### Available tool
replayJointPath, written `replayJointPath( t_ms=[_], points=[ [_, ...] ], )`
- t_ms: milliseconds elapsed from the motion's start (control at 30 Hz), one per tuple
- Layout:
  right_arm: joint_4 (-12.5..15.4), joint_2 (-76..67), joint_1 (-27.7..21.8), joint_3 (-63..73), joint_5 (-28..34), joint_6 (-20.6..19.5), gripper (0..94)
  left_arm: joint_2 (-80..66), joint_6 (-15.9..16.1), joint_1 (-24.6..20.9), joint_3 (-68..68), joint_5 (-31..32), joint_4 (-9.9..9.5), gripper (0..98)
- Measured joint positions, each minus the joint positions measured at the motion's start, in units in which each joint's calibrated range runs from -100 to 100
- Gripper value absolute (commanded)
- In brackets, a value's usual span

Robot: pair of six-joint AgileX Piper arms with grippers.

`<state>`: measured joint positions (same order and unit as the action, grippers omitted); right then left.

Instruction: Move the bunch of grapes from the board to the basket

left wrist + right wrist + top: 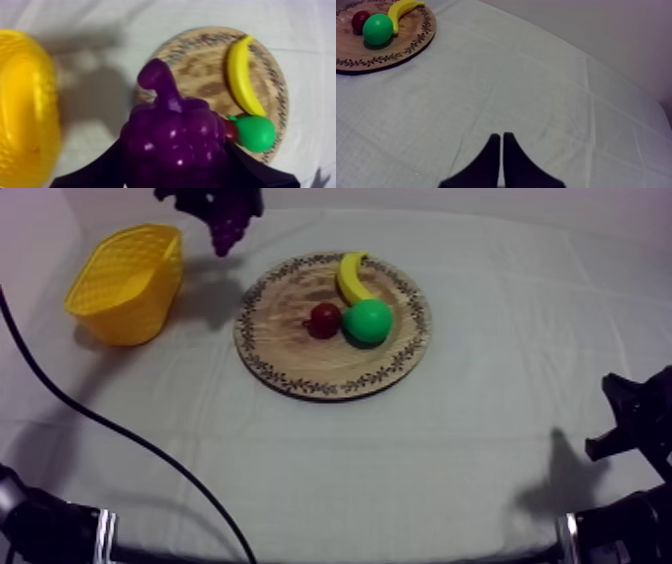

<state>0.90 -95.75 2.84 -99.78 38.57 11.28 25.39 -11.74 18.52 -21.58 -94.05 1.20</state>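
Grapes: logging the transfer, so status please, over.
Left claw shut on bunch of grapes, aloft between wooden board and yellow basket. Right claw shut, idle over cloth. Nothing between grapes and basket.

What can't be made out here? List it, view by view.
Top view: left gripper cut off by the upper edge, above the bunch of grapes.
Left wrist view: small red fruit mostly hidden behind the grapes; yellow basket blurred and cut off by the edge.
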Motion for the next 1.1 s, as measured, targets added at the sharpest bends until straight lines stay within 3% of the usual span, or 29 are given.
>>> replayJointPath(
  t_ms=[667, 1100],
  points=[
    [0.00, 0.00, 0.04, 0.00, 0.00, 0.00, 0.3, -6.97, 7.85, -17.29, 11.29, 0.72, -3.03, 56.0],
    [0.00, 0.00, 0.04, 0.00, 0.00, -0.09, 0.3, -3.85, 8.49, -19.05, 12.02, 2.04, -2.68, 56.5]
  ],
)
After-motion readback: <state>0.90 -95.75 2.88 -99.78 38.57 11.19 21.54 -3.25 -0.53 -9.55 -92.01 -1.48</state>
